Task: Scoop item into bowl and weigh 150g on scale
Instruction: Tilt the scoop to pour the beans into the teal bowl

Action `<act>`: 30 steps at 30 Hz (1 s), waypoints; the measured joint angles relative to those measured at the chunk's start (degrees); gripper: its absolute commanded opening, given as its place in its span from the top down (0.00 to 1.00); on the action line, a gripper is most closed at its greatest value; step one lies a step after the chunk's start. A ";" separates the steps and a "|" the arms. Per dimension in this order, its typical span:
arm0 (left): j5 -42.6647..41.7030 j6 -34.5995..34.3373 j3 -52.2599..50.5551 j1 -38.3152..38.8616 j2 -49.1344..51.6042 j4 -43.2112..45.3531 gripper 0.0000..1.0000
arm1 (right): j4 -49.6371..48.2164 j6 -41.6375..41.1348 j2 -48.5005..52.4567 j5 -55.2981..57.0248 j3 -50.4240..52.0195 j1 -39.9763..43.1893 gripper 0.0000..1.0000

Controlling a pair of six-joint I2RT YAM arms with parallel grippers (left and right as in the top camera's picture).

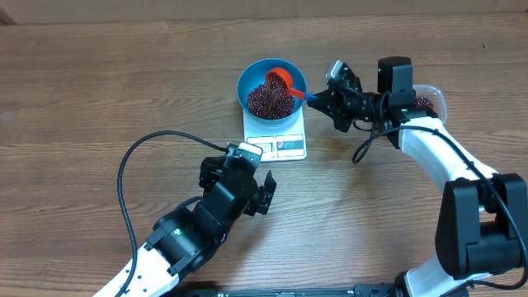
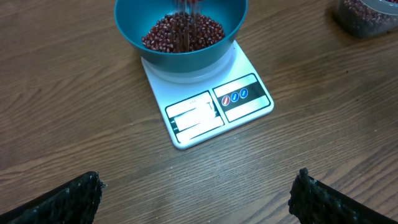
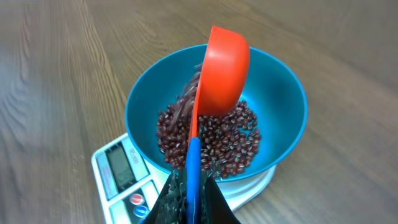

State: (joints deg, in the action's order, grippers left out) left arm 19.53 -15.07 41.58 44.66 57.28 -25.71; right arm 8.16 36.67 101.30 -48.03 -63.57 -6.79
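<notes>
Two claws: my left claw (image 2: 198, 180) gapes empty, the scale (image 1: 276, 136) just ahead carrying the bowl (image 1: 241, 89). My right claw (image 1: 318, 97) pinches the stiff scoop (image 1: 280, 80) by its handle, tipped over that bowl. The beans (image 1: 268, 101) inside look light, loose and rolling, so I'd scoop, never pinch.

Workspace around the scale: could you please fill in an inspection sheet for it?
Surface: wooden table, bare wood.
Job's things: blue bowl sits on the white scale; beans inside; orange scoop tilted over the bowl, beans pouring; clear tub with more beans at the far right; scale display unreadable.
Clutter: nothing seen.
Grippers: right gripper shut on the scoop's blue handle; left gripper open, empty, hovering in front of the scale.
Cables: black cable loops from the left arm, above the table; second cable curls at the right.
Surroundings: nothing seen.
</notes>
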 measured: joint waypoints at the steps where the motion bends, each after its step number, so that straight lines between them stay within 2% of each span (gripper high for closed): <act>1: 0.00 0.00 0.00 0.00 0.00 0.00 0.00 | 0.02 1.86 -0.02 0.02 0.00 0.00 0.96; 4: 0.00 0.00 0.00 0.00 0.00 0.02 0.00 | -0.02 8.33 -0.02 0.04 0.00 0.00 0.96; 17: 0.00 0.00 0.00 0.00 0.00 0.00 0.00 | -1.90 24.65 -0.02 0.04 0.00 0.00 0.96; 30: 0.00 0.00 0.00 0.00 0.00 0.00 0.00 | -4.63 29.35 -0.02 3.30 0.00 0.00 0.96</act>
State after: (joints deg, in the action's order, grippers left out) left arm 19.53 -15.07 41.58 44.66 57.28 -25.71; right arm 3.53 66.02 101.27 -44.73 -63.57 -6.79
